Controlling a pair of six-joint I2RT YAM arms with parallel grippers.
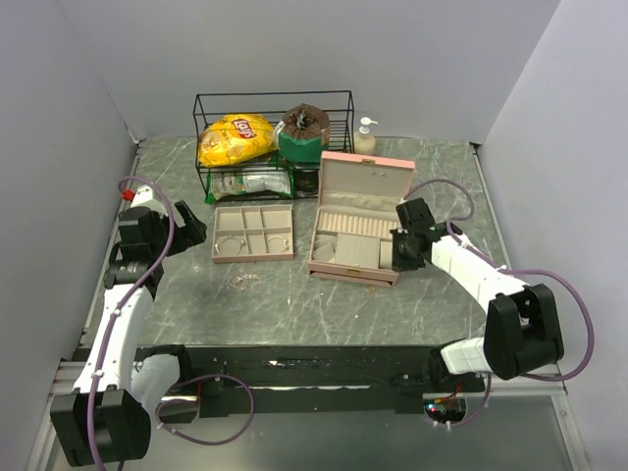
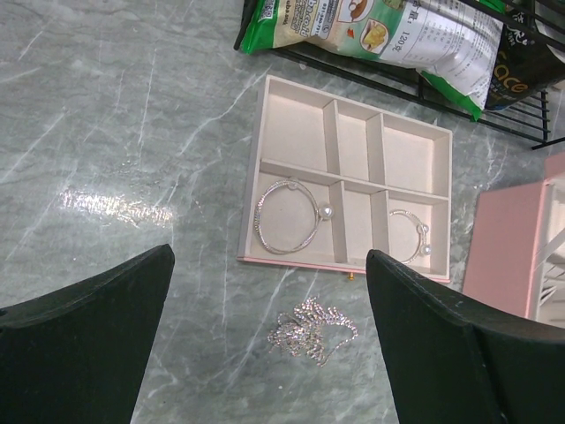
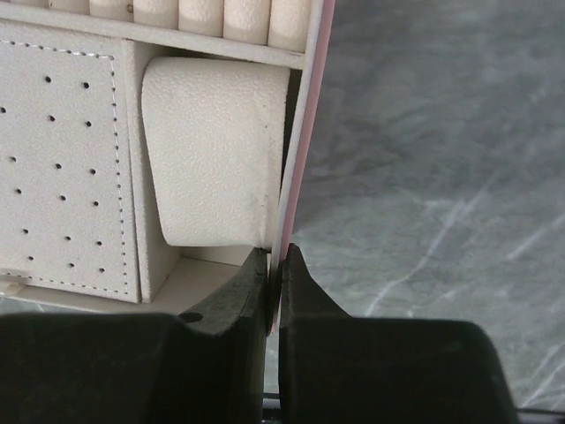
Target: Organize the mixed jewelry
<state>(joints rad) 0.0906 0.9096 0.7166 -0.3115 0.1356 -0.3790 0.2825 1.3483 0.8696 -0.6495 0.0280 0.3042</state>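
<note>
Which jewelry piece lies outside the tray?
The tangled silver chain, on the table beside the tray; the large hoop and small hoop sit in compartments.

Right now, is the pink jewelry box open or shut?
Open: the pink box has its lid standing upright, baring the cream ring rolls inside.

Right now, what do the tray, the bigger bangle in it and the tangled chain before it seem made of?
Tray: probably board covered in matte beige fabric or faux leather; no glare. Bangle: thin, shiny silver-coloured metal with a pale pearl-like bead. Chain: silver-coloured metal, perhaps with stones; it sparkles in many small points.
</note>
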